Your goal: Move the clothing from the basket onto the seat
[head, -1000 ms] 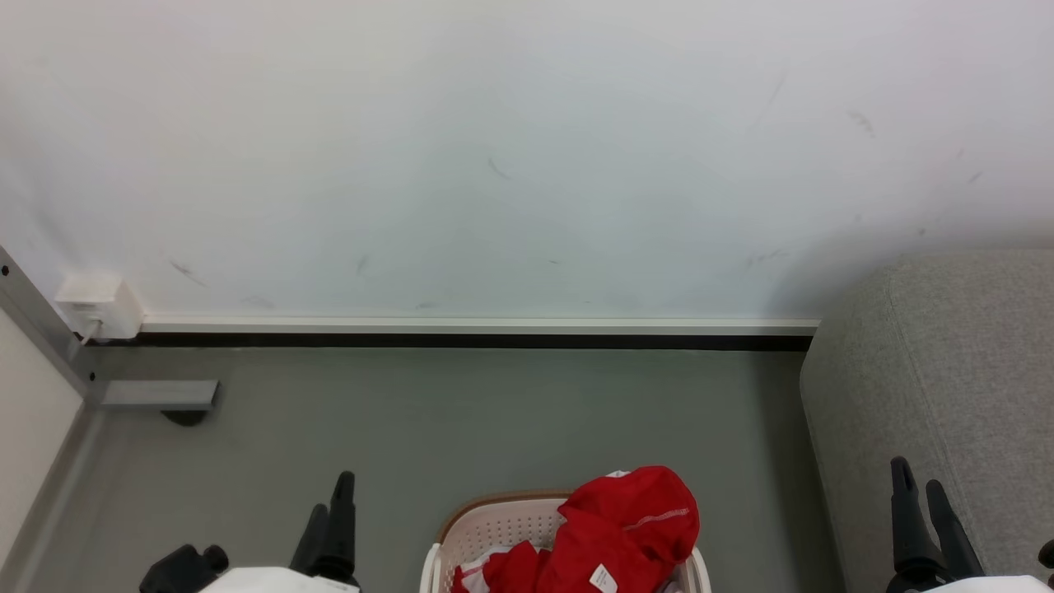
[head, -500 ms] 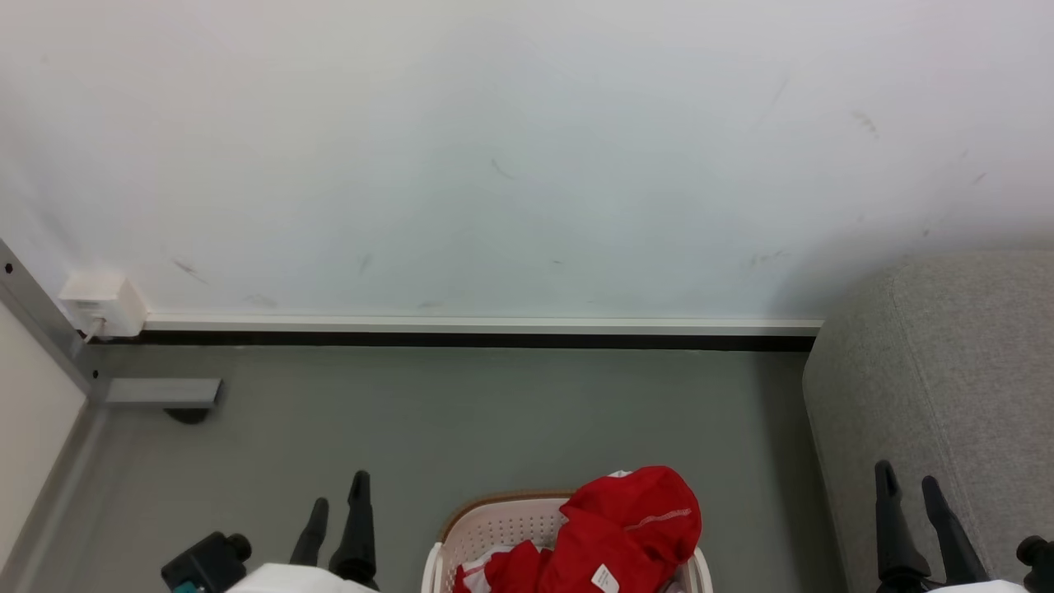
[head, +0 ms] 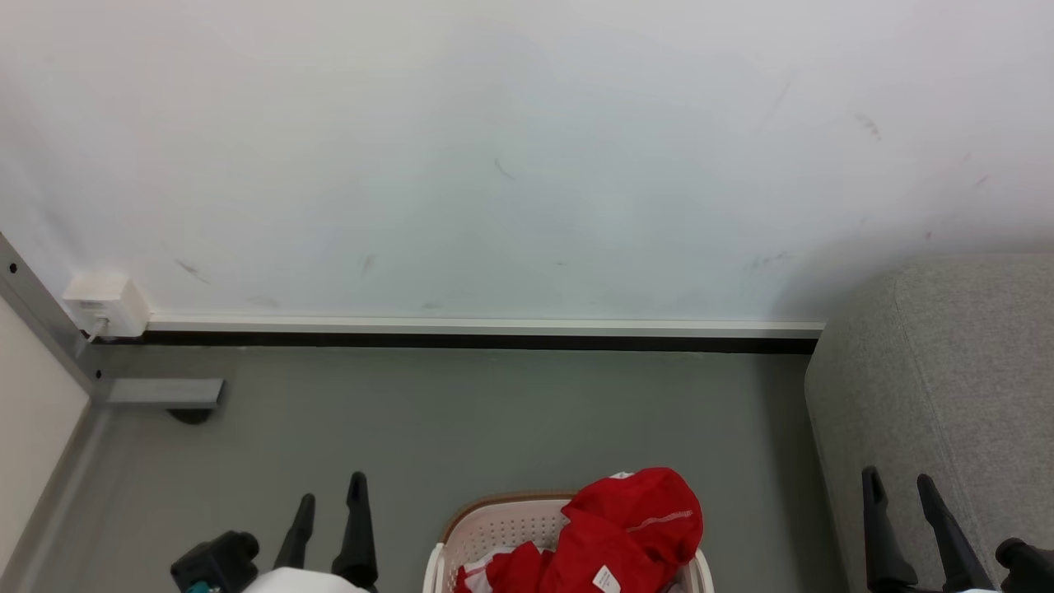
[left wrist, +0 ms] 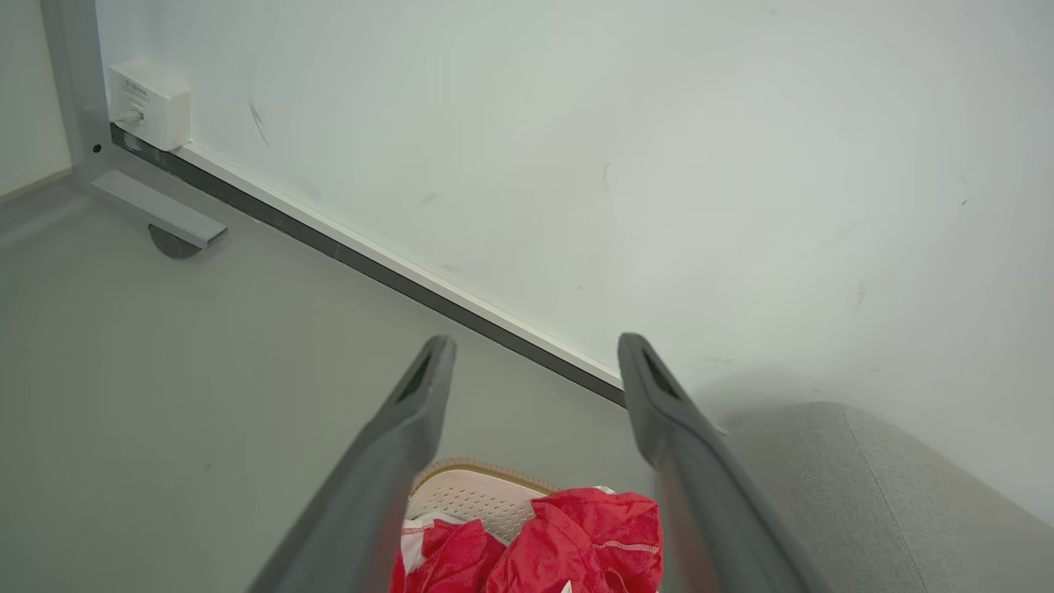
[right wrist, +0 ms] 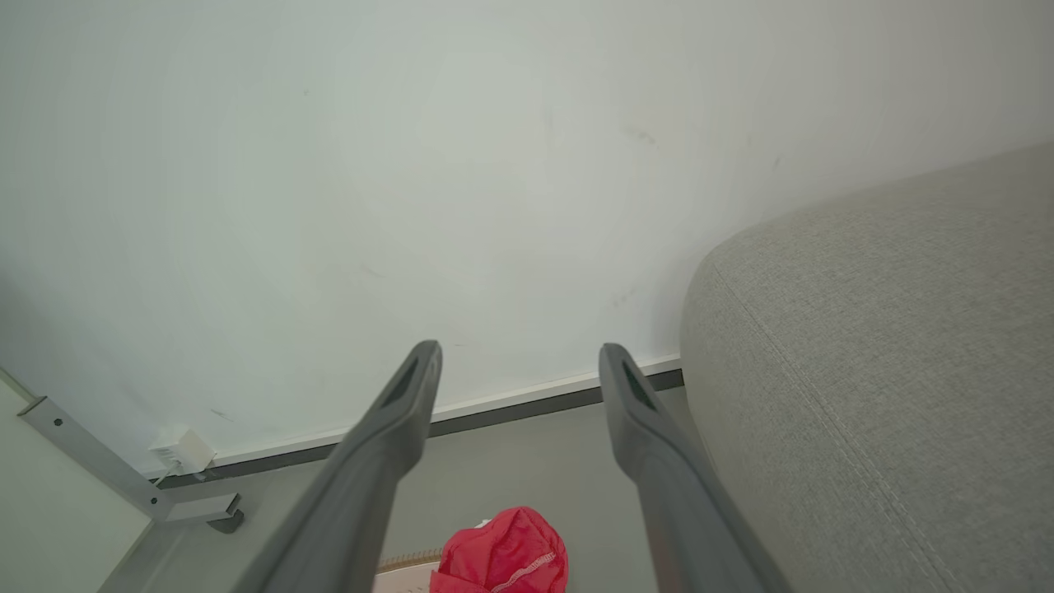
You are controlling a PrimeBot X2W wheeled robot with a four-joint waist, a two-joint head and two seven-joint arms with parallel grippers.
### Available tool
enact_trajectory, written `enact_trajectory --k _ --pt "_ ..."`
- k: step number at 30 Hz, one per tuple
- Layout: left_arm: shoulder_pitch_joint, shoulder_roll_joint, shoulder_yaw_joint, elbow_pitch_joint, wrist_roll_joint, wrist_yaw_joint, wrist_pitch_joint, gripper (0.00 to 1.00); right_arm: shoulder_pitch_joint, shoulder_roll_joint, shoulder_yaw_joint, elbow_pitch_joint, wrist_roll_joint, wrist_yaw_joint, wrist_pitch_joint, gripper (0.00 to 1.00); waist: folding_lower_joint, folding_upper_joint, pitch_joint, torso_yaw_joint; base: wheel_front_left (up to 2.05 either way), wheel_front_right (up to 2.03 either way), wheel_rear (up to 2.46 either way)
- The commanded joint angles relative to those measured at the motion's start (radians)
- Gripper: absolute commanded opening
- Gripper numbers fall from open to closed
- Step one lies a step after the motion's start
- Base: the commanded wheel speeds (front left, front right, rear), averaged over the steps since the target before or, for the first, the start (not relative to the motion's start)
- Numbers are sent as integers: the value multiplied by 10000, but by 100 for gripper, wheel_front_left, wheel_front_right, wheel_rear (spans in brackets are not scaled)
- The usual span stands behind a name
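Bright red crumpled fabric clothing (head: 634,527) heaps in the oval cream perforated plastic basket (head: 494,531), between the left gripper (head: 332,490) and right gripper (head: 896,478), both spread wide, empty. The head view catches its small white tag (head: 603,579), print unreadable. The grey woven-fabric sofa seat (head: 947,371) lies just beside the right gripper.

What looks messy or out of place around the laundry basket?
The red clothing is heaped above the basket rim, bulging over its right side toward the sofa. The wall carries a few dark scuff marks.
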Motion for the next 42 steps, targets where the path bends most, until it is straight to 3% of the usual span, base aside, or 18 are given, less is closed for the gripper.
enact_trajectory --k 1,31,42 --pt "12 90 27 -105 415 47 -132 100 57 -106 17 -114 -365 -12 -119 100 0 0 -6 2 0 0 0" --pt "308 113 192 129 3249 427 -827 100 391 -134 -393 -6 -2481 -17 -794 100 0 0 49 94 0 0 0" --pt "370 120 254 226 4328 358 -1025 100 470 -142 -404 120 -3063 -19 -1012 100 0 0 80 102 0 0 0"
